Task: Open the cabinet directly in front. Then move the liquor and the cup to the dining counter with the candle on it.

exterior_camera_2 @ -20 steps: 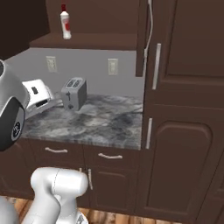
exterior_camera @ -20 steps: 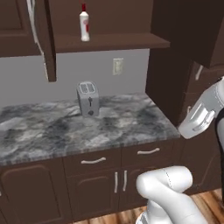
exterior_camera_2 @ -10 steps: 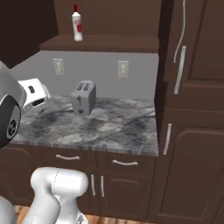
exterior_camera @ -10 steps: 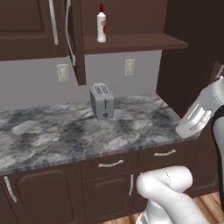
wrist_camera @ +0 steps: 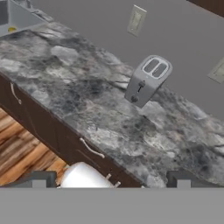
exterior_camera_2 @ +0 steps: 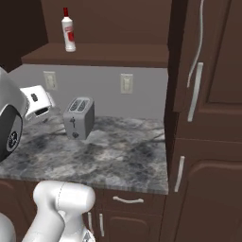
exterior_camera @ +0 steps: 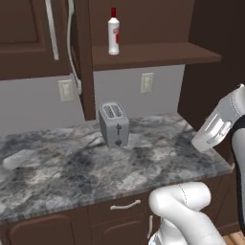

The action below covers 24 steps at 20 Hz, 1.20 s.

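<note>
One liquor (exterior_camera: 113, 30) bottle stands on the open cabinet (exterior_camera: 143, 52) shelf, upper centre of the left base frame. Jaws spread wide, holding nothing. Risk: a high reach tips the slim bottle, or the arm clips the toaster (exterior_camera: 114, 124) below.

Silver toaster (exterior_camera: 114, 124) on marbled counter (exterior_camera: 72, 177), wall outlets (exterior_camera: 147, 82) behind — drawer fronts (exterior_camera_2: 127, 201) below

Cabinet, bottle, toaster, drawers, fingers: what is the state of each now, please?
cabinet: door open, shelf exposed.
liquor: upright on the shelf, cap on.
toaster: upright on the counter, slots empty.
drawers: closed.
fingers: spread apart, holding nothing.
</note>
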Available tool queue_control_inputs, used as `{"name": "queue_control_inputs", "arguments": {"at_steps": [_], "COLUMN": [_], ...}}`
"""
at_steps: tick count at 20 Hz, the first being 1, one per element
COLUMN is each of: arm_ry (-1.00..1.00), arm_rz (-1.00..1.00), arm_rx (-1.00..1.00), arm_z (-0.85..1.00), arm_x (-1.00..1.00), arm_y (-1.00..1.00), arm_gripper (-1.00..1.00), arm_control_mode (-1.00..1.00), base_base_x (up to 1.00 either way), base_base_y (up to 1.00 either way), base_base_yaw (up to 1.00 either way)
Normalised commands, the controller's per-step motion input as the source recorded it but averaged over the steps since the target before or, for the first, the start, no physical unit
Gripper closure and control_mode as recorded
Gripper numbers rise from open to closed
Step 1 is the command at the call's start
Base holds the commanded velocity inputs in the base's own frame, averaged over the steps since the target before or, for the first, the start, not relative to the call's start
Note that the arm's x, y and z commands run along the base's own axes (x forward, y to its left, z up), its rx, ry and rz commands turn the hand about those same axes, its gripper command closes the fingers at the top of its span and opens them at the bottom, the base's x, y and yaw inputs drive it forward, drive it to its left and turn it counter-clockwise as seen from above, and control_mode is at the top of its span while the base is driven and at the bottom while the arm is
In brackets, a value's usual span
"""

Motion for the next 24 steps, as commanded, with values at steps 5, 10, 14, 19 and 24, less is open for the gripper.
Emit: {"name": "queue_control_inputs", "arguments": {"at_steps": [5,10,14,19,24], "arm_ry": [0.0,0.0,-0.03,0.0,0.0], "arm_rz": [0.0,-0.03,-0.08,-0.06,0.0], "arm_rx": [0.0,0.01,0.01,0.05,0.23], "arm_z": [0.0,0.47,0.94,0.69,0.16], "arm_x": [0.0,0.03,0.06,0.0,0.0], "arm_y": [0.0,0.0,0.13,0.01,-0.02], "arm_gripper": [-1.0,-1.0,-1.0,-1.0,-1.0], "arm_control_mode": [1.0,-1.0,-1.0,-1.0,-1.0], "base_base_x": [0.34,0.04,0.0,0.0,0.0], "base_base_y": [-0.33,0.0,0.0,0.0,0.0], "base_base_yaw": [0.01,0.0,0.0,0.0,0.0]}}
